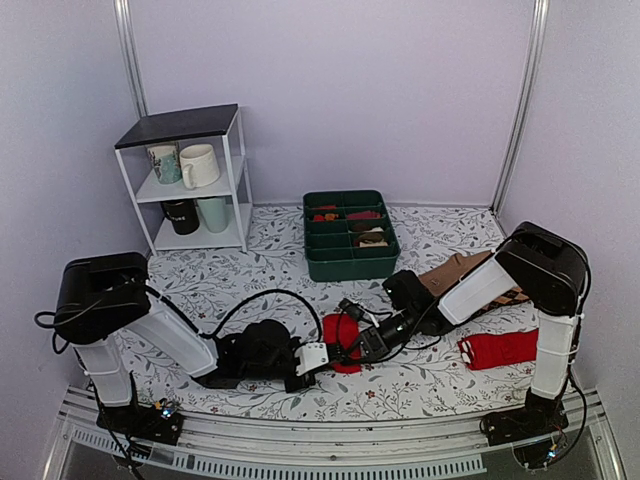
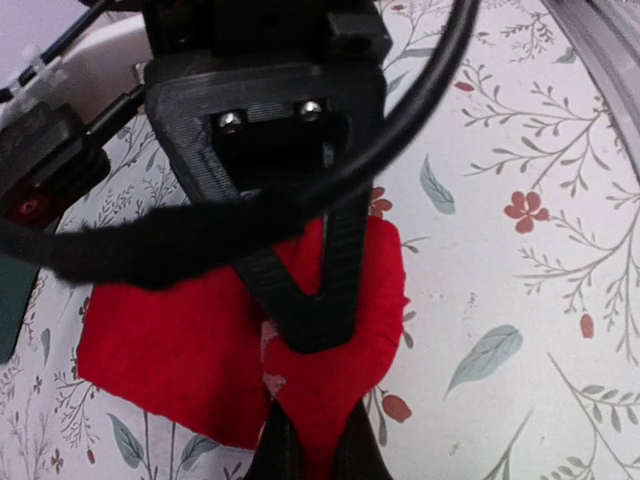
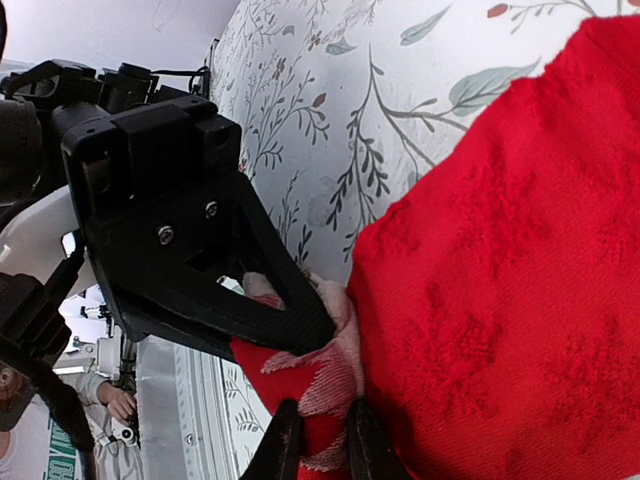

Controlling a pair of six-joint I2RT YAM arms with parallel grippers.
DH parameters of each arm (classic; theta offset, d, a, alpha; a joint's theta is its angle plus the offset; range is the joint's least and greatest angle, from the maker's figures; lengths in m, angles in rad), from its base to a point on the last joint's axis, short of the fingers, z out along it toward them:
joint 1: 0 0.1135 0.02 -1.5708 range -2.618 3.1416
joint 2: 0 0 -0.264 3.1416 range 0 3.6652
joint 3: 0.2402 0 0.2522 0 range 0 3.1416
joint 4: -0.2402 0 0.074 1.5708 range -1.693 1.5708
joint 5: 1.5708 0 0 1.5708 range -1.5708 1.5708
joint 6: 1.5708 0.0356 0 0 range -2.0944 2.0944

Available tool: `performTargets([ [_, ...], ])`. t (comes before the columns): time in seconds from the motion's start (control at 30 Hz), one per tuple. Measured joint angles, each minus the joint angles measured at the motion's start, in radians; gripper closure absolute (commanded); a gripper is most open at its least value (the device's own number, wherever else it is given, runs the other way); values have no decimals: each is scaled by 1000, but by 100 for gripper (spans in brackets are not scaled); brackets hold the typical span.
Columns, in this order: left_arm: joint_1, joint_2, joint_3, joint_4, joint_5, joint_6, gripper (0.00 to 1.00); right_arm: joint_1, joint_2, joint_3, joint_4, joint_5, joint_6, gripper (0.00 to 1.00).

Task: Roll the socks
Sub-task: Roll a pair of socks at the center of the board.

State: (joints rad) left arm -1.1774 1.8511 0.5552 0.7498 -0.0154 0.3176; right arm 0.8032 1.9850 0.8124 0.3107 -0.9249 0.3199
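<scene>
Fingers of both arms meet at the socks (image 1: 341,342), one red bundle lying on the floral worktop (image 1: 250,262) between the two arms. The left fingers (image 2: 290,452) are clenched on the red fabric, which bunches up between their two tips. The right fingers (image 3: 355,440) are clamped as well, grasping the pale beige end with its small dark-red marks; one black tip of the left fingers touches that same end just beside them. The rest of the red cloth spreads flat away from both pairs of fingers. Whether the bundle is one sock or two laid together cannot be told

Well to the right of the right fingers lies one other red sock (image 1: 497,348) with small white marks. Beyond the right fingers, partly under that arm, lies one brown argyle sock (image 1: 455,268). Farther beyond both pairs of fingers stands one green tray (image 1: 345,270), split into compartments, several holding small red or brown things. Far beyond and to the left of the left fingers stands one white shelf rack (image 1: 180,125) with four mugs: two on the middle shelf, a patterned mug (image 1: 165,162) and a cream mug (image 1: 200,165), and two on the lower shelf, a black mug (image 1: 180,216) and a pale green mug (image 1: 213,213)
</scene>
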Motion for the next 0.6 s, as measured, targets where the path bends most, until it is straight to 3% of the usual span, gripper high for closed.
performTargets([
  [0.1, 1, -3, 15, -30, 9, -11, 100, -6, 0, 1, -10, -10, 1, 85],
  [0.17, 7, -9, 32, -69, 26, -27, 100, -7, -4, 0, -16, -9, -1, 72],
  [0.3, 35, -23, 59, -139, 105, -93, 100, 2, -63, -31, -13, 68, -5, 57],
  [0.6, 99, -60, 121, -346, 304, -272, 100, 36, -449, -344, 161, 357, -110, 48],
])
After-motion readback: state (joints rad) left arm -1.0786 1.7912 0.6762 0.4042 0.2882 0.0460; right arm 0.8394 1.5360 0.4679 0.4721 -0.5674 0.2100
